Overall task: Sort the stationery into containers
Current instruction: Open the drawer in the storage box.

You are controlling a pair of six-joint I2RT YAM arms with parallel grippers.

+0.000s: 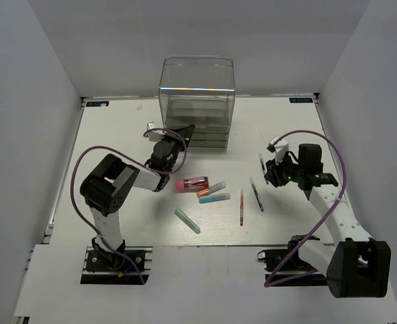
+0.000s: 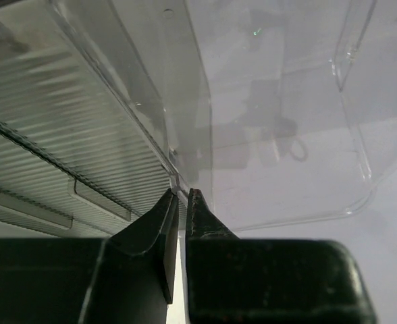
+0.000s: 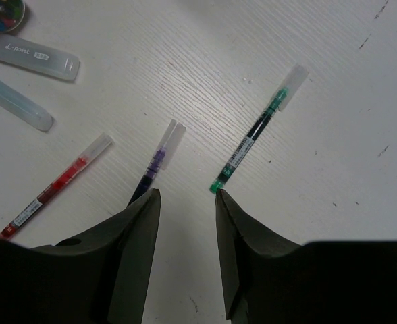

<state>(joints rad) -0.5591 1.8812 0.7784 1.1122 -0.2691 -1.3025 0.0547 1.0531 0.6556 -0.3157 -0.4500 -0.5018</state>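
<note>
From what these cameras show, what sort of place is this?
Probably a robot test cell in a lab: a white table boxed in by plain white walls, a left arm and a right arm bolted at its near edge, and pens laid out before a clear organiser.

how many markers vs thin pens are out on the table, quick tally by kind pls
markers: 4 – pink-red marker, orange-capped marker, light blue marker, teal-green marker
thin pens: 3 – red pen, dark purple pen, green pen
total: 7
</note>
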